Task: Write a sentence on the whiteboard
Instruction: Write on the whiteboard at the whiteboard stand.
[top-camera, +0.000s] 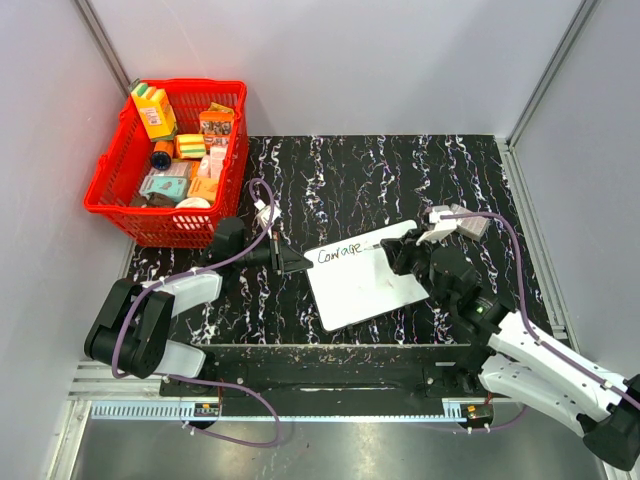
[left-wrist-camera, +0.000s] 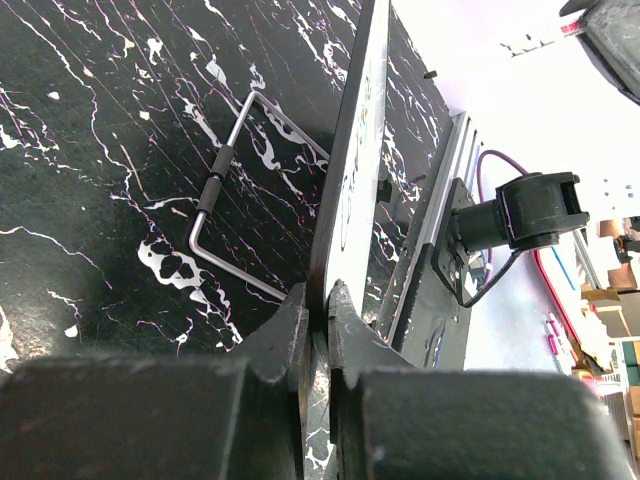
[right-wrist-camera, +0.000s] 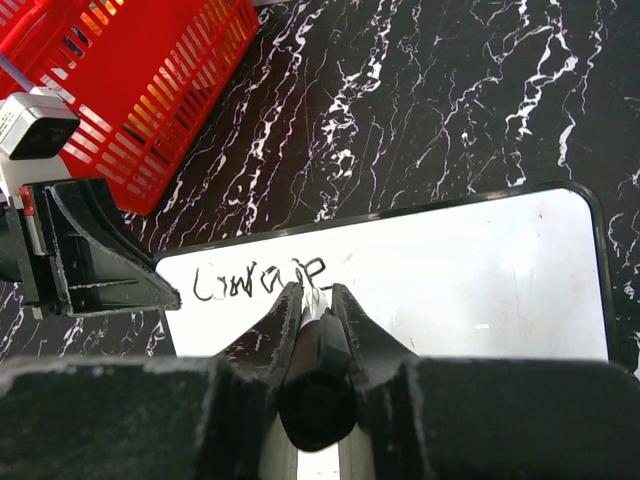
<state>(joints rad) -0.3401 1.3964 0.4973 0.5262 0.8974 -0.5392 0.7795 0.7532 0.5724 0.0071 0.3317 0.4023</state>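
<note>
whiteboard (top-camera: 365, 285) lying on worktop (top-camera: 400, 170), red basket (top-camera: 112, 190) well off its far-left corner | left claw (top-camera: 290, 262) clamped on whiteboard's left edge | right claw (top-camera: 397, 254) closed around marker (right-wrist-camera: 318, 370), tip by sentence (top-camera: 338, 253) "Courage"

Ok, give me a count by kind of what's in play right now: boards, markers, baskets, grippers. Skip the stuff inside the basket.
whiteboard: 1
marker: 1
red basket: 1
grippers: 2, left gripper clamped on the whiteboard edge, right gripper clamped on the marker
Total: 5
</note>
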